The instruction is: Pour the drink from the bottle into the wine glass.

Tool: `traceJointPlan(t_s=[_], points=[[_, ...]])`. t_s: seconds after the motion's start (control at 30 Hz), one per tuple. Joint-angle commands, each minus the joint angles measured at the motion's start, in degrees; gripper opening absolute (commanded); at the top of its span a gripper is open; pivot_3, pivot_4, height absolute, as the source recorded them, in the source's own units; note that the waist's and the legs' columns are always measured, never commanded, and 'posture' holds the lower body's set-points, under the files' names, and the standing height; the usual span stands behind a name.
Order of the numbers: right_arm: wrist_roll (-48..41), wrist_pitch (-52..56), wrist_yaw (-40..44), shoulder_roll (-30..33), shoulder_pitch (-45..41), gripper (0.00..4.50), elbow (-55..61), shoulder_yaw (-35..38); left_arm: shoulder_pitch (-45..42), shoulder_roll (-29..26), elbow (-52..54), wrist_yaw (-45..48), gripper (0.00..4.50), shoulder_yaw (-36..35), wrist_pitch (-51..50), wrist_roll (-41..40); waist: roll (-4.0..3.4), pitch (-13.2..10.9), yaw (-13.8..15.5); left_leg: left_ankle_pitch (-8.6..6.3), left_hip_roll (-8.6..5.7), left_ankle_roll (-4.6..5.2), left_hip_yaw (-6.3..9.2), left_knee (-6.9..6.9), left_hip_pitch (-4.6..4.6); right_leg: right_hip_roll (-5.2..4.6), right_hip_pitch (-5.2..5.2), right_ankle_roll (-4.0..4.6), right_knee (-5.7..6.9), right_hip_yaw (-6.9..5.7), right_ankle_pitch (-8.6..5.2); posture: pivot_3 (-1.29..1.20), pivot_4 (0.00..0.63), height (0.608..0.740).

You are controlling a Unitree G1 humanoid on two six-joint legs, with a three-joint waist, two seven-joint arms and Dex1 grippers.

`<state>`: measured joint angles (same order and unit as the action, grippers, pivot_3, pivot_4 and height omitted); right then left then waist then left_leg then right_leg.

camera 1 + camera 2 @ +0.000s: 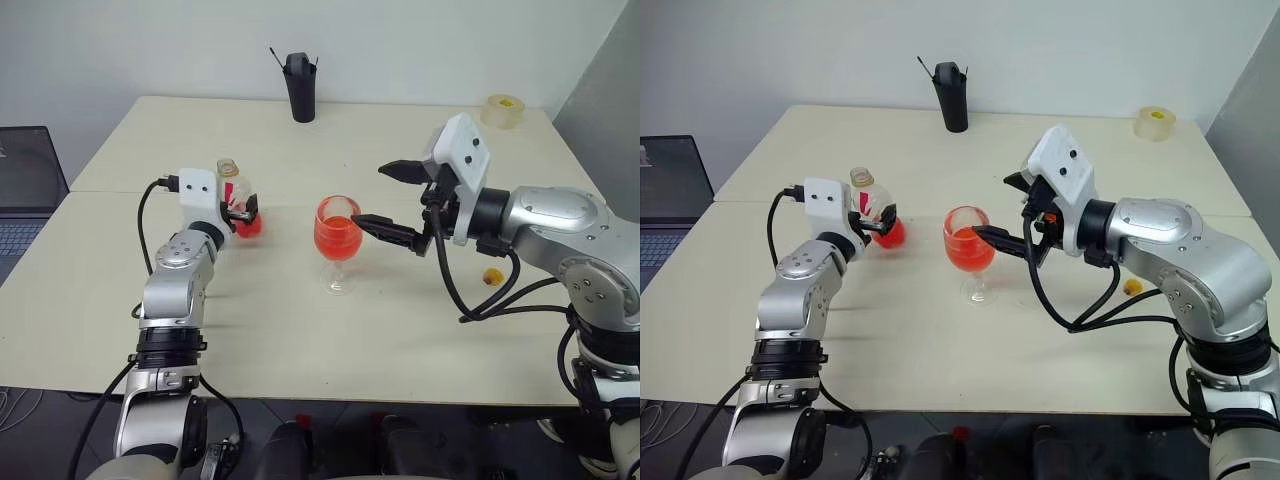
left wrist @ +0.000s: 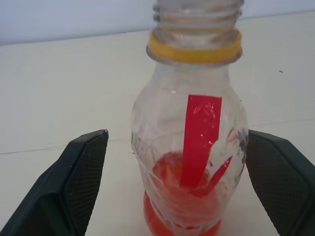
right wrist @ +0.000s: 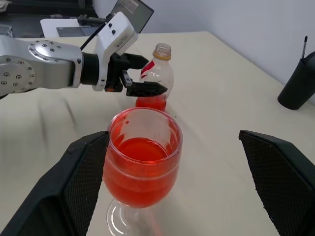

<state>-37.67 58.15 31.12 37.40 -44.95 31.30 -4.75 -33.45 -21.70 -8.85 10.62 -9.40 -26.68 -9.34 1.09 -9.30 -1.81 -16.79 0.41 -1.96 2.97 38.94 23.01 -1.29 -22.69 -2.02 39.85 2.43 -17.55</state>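
Observation:
The bottle (image 1: 233, 190) stands upright and uncapped on the table, a little red drink (image 2: 182, 196) left in its bottom. My left gripper (image 1: 243, 213) is open, one finger on each side of the bottle's body and neither pressing it. At the table's middle stands the wine glass (image 1: 338, 240), about half full of the red drink (image 3: 141, 162). My right gripper (image 1: 372, 195) is open too, coming level from the right. Its fingertips (image 3: 91, 162) are just short of the glass bowl without holding it.
A tall black cup (image 1: 301, 88) with sticks stands at the table's far edge, a tape roll (image 1: 503, 110) at the far right corner. A small yellow-orange object (image 1: 491, 275) lies under my right arm. A laptop (image 1: 25, 190) sits beyond the table's left edge.

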Motion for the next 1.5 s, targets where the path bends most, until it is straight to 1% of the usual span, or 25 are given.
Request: traceJointPlan(t_s=[0.03,0.27,0.53,0.77,0.9,1.0,1.13,1.27,1.37,1.5], points=[[0.7,-1.6,1.3,0.2,-0.3,4.50,0.8,0.2,-2.7,-0.4,4.0,0.1,4.49,-0.3,-0.7,-0.2,0.00,0.0,0.0,-0.05,0.00,0.10,0.01,0.00,0.00,0.00,0.00,0.00,0.00,-0.01,0.00,0.00,0.150,0.740],[2.1,-2.6,3.4,0.9,0.1,4.50,-0.6,-0.5,-4.2,-2.2,6.1,1.9,4.49,-0.4,-2.2,-0.2,0.00,0.0,0.0,-0.06,0.01,0.10,0.00,0.00,0.00,0.00,0.00,0.00,-0.01,0.00,0.00,0.00,0.150,0.740],[4.3,-4.3,5.8,1.0,0.2,4.50,-2.5,-1.4,-6.1,-3.4,7.3,1.8,4.49,-2.1,-4.4,-1.7,0.00,0.0,0.0,-0.06,0.01,0.11,0.01,-0.01,0.00,0.01,0.00,0.00,-0.03,0.00,0.00,0.00,0.150,0.740],[5.5,-4.6,7.1,1.2,0.6,4.50,-2.9,-1.2,-4.1,-4.3,11.2,2.1,4.49,-1.7,-8.8,-2.1,0.00,0.0,0.0,-0.05,0.01,0.09,0.01,-0.02,0.00,0.00,0.00,0.00,-0.05,0.00,0.00,0.00,0.150,0.740],[5.8,-4.7,7.5,1.5,1.2,4.50,-3.0,-1.3,-6.1,-4.2,13.6,1.8,4.49,-2.3,-9.9,-2.5,0.00,0.0,0.0,-0.06,0.01,0.10,0.02,-0.02,0.01,0.01,0.00,0.00,-0.07,-0.01,0.00,0.00,0.150,0.740],[6.2,-4.9,7.7,1.3,1.1,4.50,-3.4,-1.6,-8.2,-4.2,13.9,4.1,4.49,-2.4,-7.6,-3.8,0.01,0.0,0.1,-0.05,0.01,0.09,0.02,-0.02,0.01,0.01,0.01,0.00,-0.08,-0.01,0.00,0.00,0.150,0.740],[6.4,-5.0,8.8,1.9,1.1,4.50,-3.6,-1.1,-9.9,-6.0,13.9,11.6,4.49,-2.2,-4.9,-7.5,0.00,0.0,0.0,-0.02,0.01,0.04,-0.01,-0.03,0.01,0.01,0.01,0.00,-0.11,0.00,0.00,0.00,0.150,0.740],[2.7,-5.8,13.8,5.2,2.8,4.50,-2.7,3.8,-11.6,-10.5,10.5,24.1,4.49,-2.3,-2.5,-12.6,0.00,0.0,0.0,0.03,0.03,-0.06,-0.01,-0.06,0.00,0.03,0.00,0.01,-0.11,-0.01,-0.01,0.00,0.150,0.740],[1.5,-7.5,17.3,8.4,4.9,4.50,-2.7,6.5,-12.1,-13.7,8.4,33.5,4.49,-1.4,-3.2,-16.2,-0.01,0.0,0.1,0.01,0.00,-0.02,0.00,-0.06,0.00,0.12,0.09,0.01,-0.26,-0.05,-0.01,0.00,0.150,0.740],[0.2,-8.4,19.8,11.4,7.2,4.50,-3.0,9.5,-11.3,-19.0,6.3,45.5,4.49,0.7,-2.9,-18.3,-0.02,0.0,0.0,-0.08,-0.01,0.14,0.01,-0.07,-0.01,0.14,0.15,0.01,-0.32,-0.06,-0.01,0.00,0.150,0.740]])
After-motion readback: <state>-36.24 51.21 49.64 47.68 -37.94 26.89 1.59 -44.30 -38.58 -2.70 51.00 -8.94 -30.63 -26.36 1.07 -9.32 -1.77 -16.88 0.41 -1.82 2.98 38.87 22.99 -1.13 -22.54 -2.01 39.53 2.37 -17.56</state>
